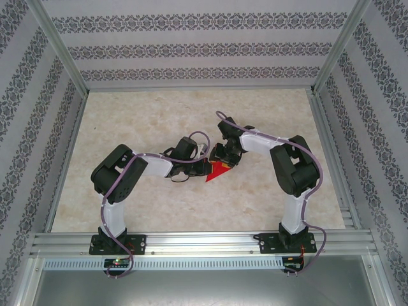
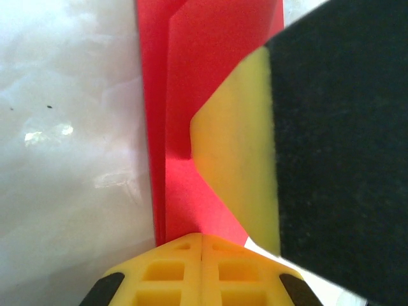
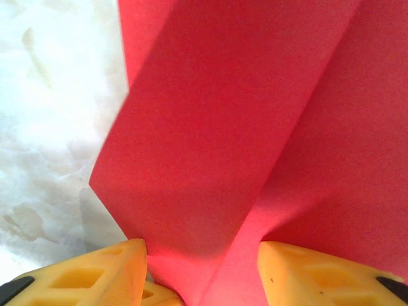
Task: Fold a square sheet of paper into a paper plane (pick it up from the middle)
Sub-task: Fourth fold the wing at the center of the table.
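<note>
The red paper sheet [image 1: 220,171] lies partly folded near the middle of the pale marbled table [image 1: 159,108], between the tips of the two arms. From above it shows as a small pointed wedge, its tip toward the near left.

The left gripper [image 1: 201,167] reaches in from the left. In the left wrist view its yellow fingers [image 2: 172,274] are pressed together at the bottom of the frame. They pinch the near edge of the sheet [image 2: 191,95], which runs away from them as a narrow, layered strip with a crease along it. One yellow and black finger [image 2: 236,166] of the right gripper [image 1: 227,158] sits on that strip from the right.

In the right wrist view, the right gripper's fingers [image 3: 95,277] stand apart, roughly half open. A raised fold of the sheet [image 3: 210,127] runs into the gap between them, straddled loosely rather than clamped.
</note>
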Controlling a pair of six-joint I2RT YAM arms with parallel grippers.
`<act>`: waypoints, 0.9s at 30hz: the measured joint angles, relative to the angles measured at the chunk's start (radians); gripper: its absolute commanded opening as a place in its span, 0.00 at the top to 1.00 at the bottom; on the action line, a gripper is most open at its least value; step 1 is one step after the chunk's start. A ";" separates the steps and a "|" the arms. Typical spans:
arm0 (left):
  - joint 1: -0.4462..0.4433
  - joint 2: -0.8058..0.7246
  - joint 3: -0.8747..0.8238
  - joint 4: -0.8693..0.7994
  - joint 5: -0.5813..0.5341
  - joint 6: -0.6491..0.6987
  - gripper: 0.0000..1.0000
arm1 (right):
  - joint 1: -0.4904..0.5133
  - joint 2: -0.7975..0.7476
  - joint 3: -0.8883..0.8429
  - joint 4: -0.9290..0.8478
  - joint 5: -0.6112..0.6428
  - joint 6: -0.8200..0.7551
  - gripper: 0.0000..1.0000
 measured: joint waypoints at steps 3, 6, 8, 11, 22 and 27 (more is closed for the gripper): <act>-0.001 0.000 0.005 -0.013 -0.005 0.000 0.97 | -0.011 -0.022 -0.005 0.000 -0.007 0.002 0.46; -0.003 0.000 0.010 -0.024 -0.011 0.000 0.97 | -0.036 -0.091 -0.021 0.001 -0.011 0.003 0.46; -0.005 0.000 0.011 -0.027 -0.016 -0.001 0.98 | -0.053 -0.172 -0.043 0.018 -0.012 0.002 0.49; -0.005 0.000 0.011 -0.027 -0.016 -0.002 0.99 | -0.069 -0.281 -0.093 0.073 -0.019 -0.017 0.64; -0.005 0.001 0.014 -0.035 -0.023 -0.009 1.00 | -0.069 -0.251 -0.342 0.388 -0.150 -0.049 0.93; -0.005 0.002 0.020 -0.045 -0.023 -0.016 1.00 | -0.069 -0.177 -0.345 0.497 -0.191 -0.048 0.94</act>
